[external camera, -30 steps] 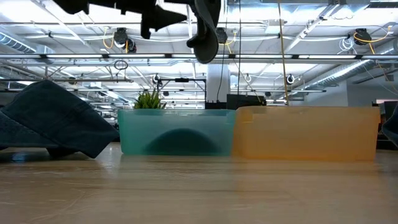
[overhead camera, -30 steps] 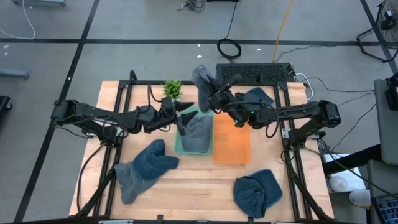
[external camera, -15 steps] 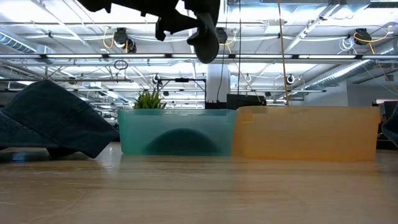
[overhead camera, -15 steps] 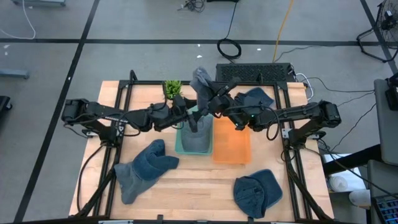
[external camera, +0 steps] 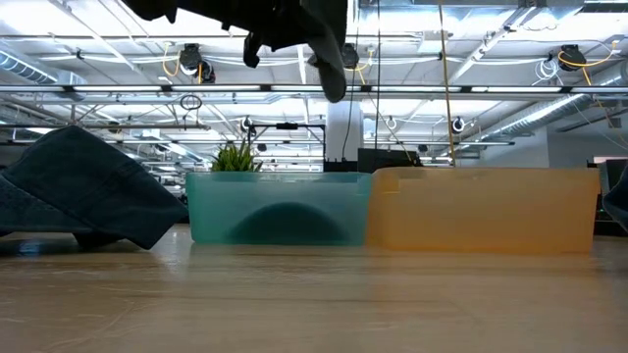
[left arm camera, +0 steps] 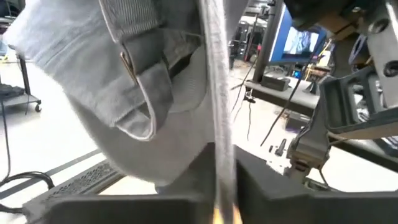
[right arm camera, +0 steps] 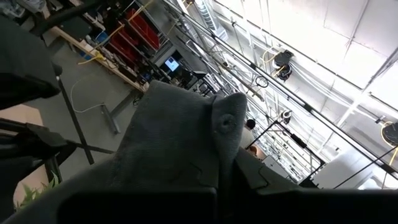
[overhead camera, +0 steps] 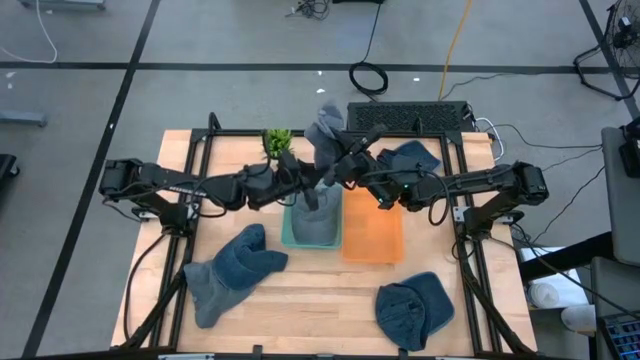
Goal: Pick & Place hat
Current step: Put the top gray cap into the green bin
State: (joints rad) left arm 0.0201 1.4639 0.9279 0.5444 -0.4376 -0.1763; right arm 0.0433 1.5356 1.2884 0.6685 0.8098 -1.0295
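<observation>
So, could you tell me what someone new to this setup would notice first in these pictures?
Most striking is the grey hat held up in the air above the teal bin at mid-table, with the left gripper and the right gripper both shut on it from opposite sides. Next, the orange bin right beside the teal one, and dark blue hats lying loose on the wooden table.

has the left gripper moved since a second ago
Yes. In the high view the left gripper has shifted slightly right over the teal bin, beside the raised grey hat.
</observation>
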